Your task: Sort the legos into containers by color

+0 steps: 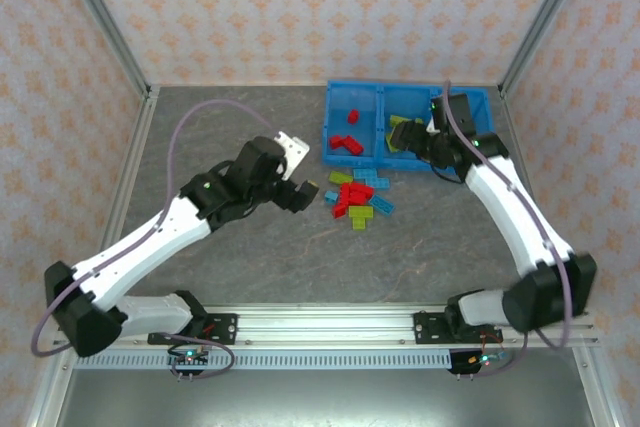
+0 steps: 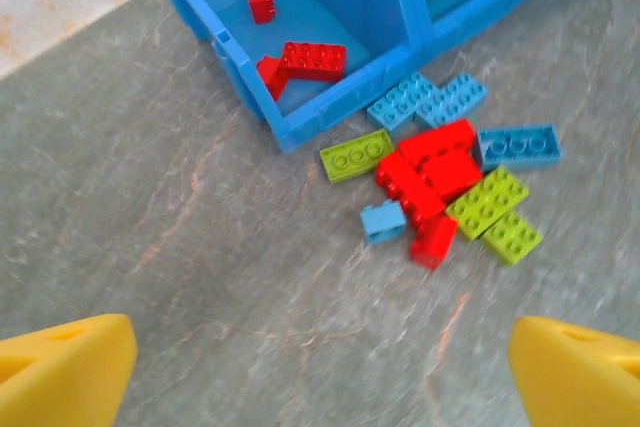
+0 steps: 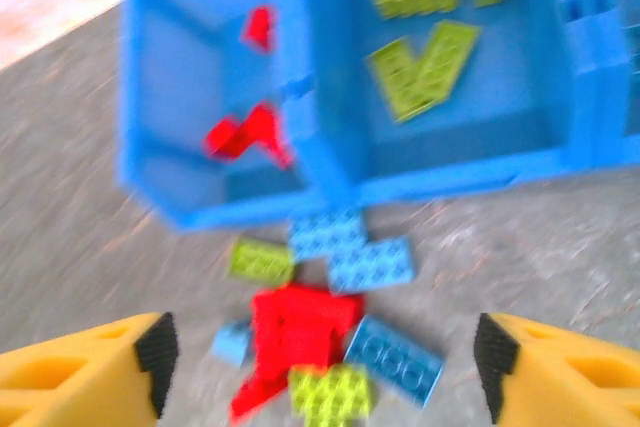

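hugging the bin (image 2: pixel 340 97) wall, legos (image 2: pixel 440 182), open table (image 2: pixel 200 247) leftward

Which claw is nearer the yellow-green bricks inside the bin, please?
Right: the right claw hovers beside the yellow-green bricks; the left claw sits left of the loose pile.

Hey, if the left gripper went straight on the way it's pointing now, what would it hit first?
Probably the bare table, just short of the loose pile; the left gripper stands open. The nearest piece beyond is the small light blue brick, though depth is hard to judge.
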